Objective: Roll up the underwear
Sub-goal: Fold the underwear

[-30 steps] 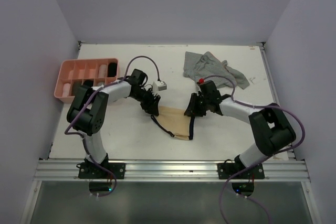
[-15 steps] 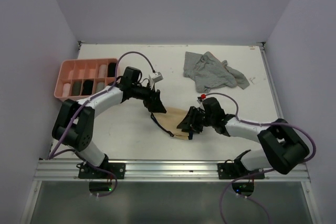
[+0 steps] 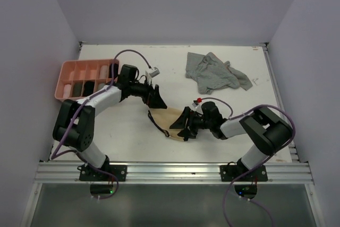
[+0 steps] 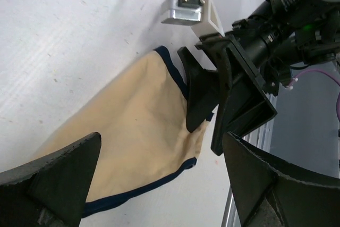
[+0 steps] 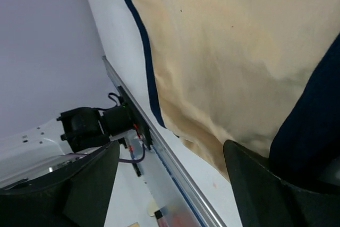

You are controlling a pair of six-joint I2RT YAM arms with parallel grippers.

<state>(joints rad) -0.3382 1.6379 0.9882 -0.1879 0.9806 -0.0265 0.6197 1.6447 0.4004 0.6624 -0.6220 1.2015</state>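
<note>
Top view: beige underwear (image 3: pixel 166 118) with dark trim is laid flat on the bench (image 3: pixel 122 131), mid-front, between the two arms. Left pincer (image 3: pixel 158 101) is set at its far left edge and right pincer (image 3: pixel 180 126) at its near right edge. Grey striped underwear (image 3: pixel 215 73) is crumpled at the far right, well apart. Pink tray (image 3: pixel 87 61) is placed at the far left, with rolled items seen in several compartments.

Left wrist view: left pincer (image 4: pixel 159 147) is released, jaws wide, nothing clamped. Beige underwear (image 4: pixel 133 126) is seen flat beneath it. Right pincer (image 4: pixel 215 104) is seen opposite, jaws parted, one finger touching the trimmed fabric edge.

Right wrist view: right pincer (image 5: pixel 172 150) is released. Beige underwear (image 5: pixel 223 51) is spread below it, with dark trim bunched against one finger.
</note>
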